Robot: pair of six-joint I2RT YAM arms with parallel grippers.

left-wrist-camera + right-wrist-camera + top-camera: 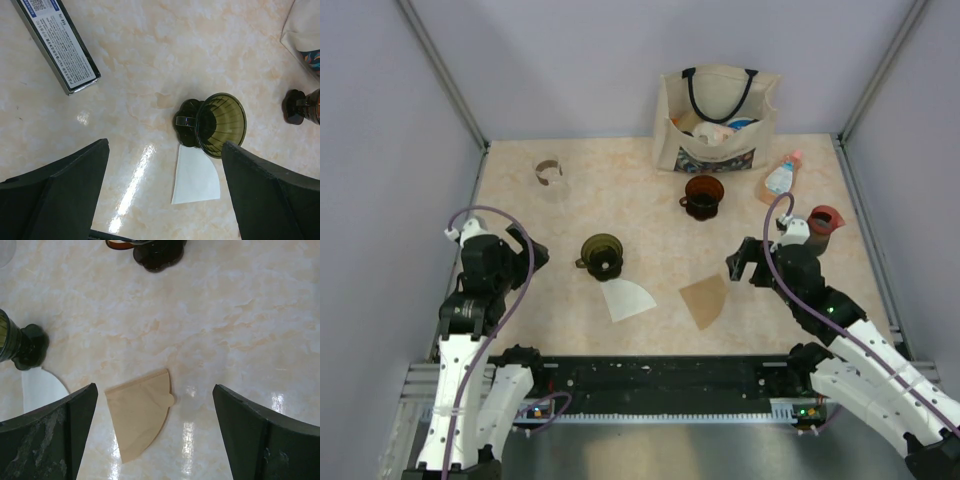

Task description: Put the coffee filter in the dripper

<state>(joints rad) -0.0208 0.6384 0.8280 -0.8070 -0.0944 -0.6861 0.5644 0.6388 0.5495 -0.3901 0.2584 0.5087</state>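
Observation:
A dark green dripper stands left of the table's centre, with a white paper filter lying flat just in front of it. A brown paper filter lies flat to the right. A brown dripper stands further back. My left gripper is open and empty, left of the green dripper and white filter. My right gripper is open and empty, just above and right of the brown filter, which lies between its fingers in the right wrist view.
A cloth tote bag with items stands at the back. A small bottle and a red cup are at the right. A clear glass is at the back left. A dark box shows in the left wrist view.

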